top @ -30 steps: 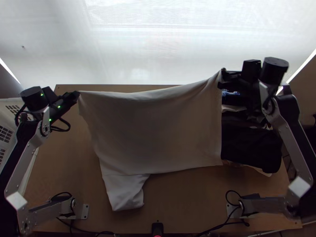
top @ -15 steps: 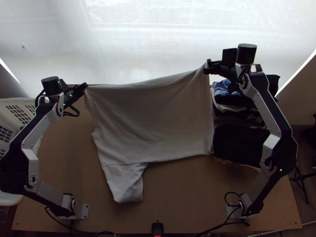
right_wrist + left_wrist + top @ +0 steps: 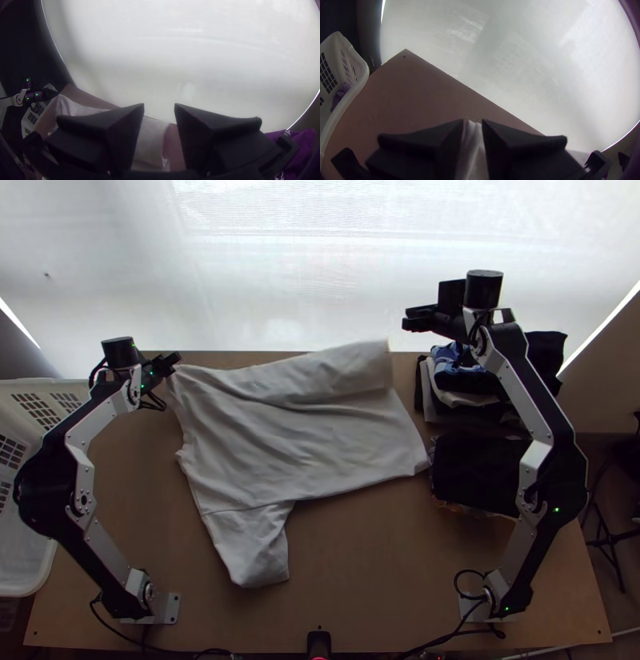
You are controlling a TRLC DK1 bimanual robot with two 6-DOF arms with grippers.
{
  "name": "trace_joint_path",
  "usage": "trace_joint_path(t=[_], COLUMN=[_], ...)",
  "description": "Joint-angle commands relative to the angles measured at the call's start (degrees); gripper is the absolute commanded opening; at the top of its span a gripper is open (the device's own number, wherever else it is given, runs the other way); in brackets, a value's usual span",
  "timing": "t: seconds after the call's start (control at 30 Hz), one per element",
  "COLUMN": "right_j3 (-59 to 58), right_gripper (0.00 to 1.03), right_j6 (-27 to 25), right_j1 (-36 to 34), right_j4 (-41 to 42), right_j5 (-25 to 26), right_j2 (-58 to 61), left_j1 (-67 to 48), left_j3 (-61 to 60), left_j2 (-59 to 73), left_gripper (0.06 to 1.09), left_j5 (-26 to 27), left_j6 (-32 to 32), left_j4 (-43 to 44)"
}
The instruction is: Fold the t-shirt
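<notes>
t-shirt (image 3: 296, 436), probably pinched between jaws of left gripper (image 3: 174, 361), clear of right gripper (image 3: 407, 318)

A wooden table (image 3: 360, 556) carries the pale t-shirt (image 3: 296, 440) and stacked clothes (image 3: 478, 472).

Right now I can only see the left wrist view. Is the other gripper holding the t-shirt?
Observer: No, the right gripper is open, with nothing pinched between its fingers.
Operator: Oh! Is the t-shirt all folded up?
Observer: Not yet. One sleeve of the t-shirt sticks out towards the near edge of the table.
Operator: Are there any other clothes I can't see?
Observer: Yes, a dark pile of cloth lies at the right side of the table, next to the shirt.
</notes>
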Motion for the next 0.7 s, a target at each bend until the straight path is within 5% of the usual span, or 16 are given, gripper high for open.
trace_joint_path(t=[0.0, 0.2, 0.4, 0.67], right_j3=[-0.5, -0.6, -2.1, -11.1], right_gripper=[0.94, 0.95, 0.99, 0.99], right_j6=[0.4, 2.1, 2.9, 4.6], right_j1=[0.3, 0.4, 1.5, 0.7], right_j4=[-1.4, -11.7, -31.7, -32.9], right_j5=[0.1, 0.1, -1.3, -3.9], right_j2=[-1.2, -7.6, -11.9, -20.7], left_j1=[0.1, -0.6, -1.4, -2.3], left_j3=[3.5, 4.6, 7.2, -14.6], left_j2=[3.6, -2.6, -12.5, -34.5], left_gripper=[1.04, 1.04, 1.04, 1.04], left_j5=[-0.2, 0.3, 7.2, 18.3], left_j6=[4.7, 6.2, 5.8, 4.8], left_j4=[-2.9, -11.5, -43.0, -50.1])
